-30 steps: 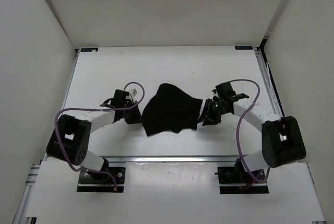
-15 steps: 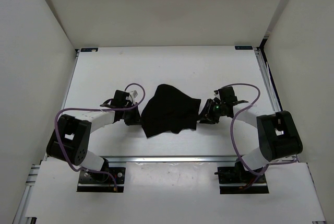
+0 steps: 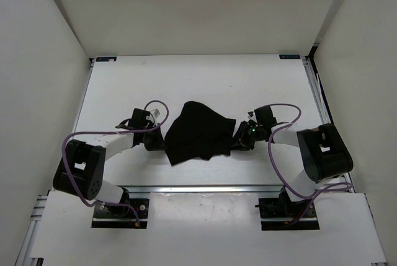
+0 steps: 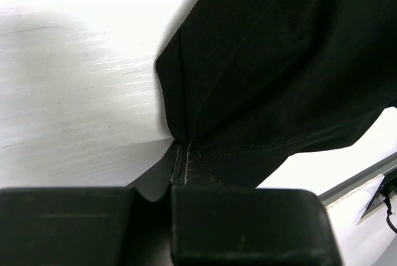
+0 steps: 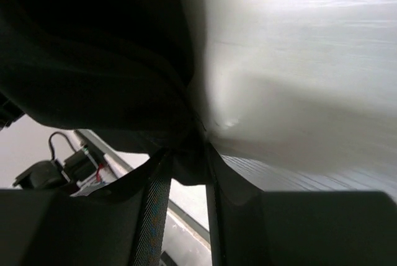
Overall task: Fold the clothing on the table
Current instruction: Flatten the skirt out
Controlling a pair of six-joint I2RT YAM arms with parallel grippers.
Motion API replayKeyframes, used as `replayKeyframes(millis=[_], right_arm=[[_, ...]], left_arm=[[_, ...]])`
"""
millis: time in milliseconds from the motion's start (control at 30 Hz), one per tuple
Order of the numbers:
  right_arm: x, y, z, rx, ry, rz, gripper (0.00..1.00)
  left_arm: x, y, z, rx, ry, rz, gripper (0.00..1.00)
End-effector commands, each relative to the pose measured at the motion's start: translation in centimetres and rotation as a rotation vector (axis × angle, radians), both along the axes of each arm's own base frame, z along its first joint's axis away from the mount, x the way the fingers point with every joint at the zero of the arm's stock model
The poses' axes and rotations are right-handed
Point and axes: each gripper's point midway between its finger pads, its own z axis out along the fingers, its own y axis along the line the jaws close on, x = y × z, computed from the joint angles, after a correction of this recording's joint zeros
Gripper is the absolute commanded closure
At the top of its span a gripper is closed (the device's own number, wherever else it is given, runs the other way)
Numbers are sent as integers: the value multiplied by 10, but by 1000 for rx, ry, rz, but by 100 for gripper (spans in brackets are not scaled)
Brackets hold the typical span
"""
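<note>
The clothing [image 3: 197, 133] lay crumpled near the middle of the table [image 3: 124, 86], somewhat toward its near edge, and it had slid slightly toward my left side since a second before. My left hand [image 3: 156, 140] was pressed together on a stitched seam at the cloth's left edge, just as it had been. My right hand [image 3: 240, 141] had crept leftward to the cloth's right edge, and its fingers [image 5: 158, 216] had narrowed with a fold of the fabric between them; whether they had truly bitten I could not tell.
</note>
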Motion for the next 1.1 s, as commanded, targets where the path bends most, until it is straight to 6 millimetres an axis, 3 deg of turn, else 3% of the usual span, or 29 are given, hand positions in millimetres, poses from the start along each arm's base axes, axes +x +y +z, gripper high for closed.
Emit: replayKeyframes(millis=[0, 200, 333, 433, 633, 733, 933, 1067], right_arm=[[-13, 4, -11, 23, 56, 9, 67], [-11, 6, -7, 73, 22, -1, 72], [-10, 5, -4, 102, 45, -7, 97], [1, -3, 6, 77, -9, -39, 100], [9, -12, 11, 80, -14, -51, 99], [3, -12, 7, 64, 3, -40, 100], [2, -16, 5, 47, 35, -39, 100], [3, -10, 10, 59, 44, -22, 100]], left_arm=[[-1, 9, 4, 20, -20, 17, 100], [-2, 8, 2, 23, -15, 15, 100], [-3, 0, 10, -44, -19, -3, 99], [7, -17, 39, -130, -117, -93, 64], [2, -19, 57, -190, -133, -89, 53], [-10, -24, 56, -281, -108, -48, 49], [-49, -25, 23, -330, -8, 12, 49], [-52, -22, 14, -355, -4, 70, 49]])
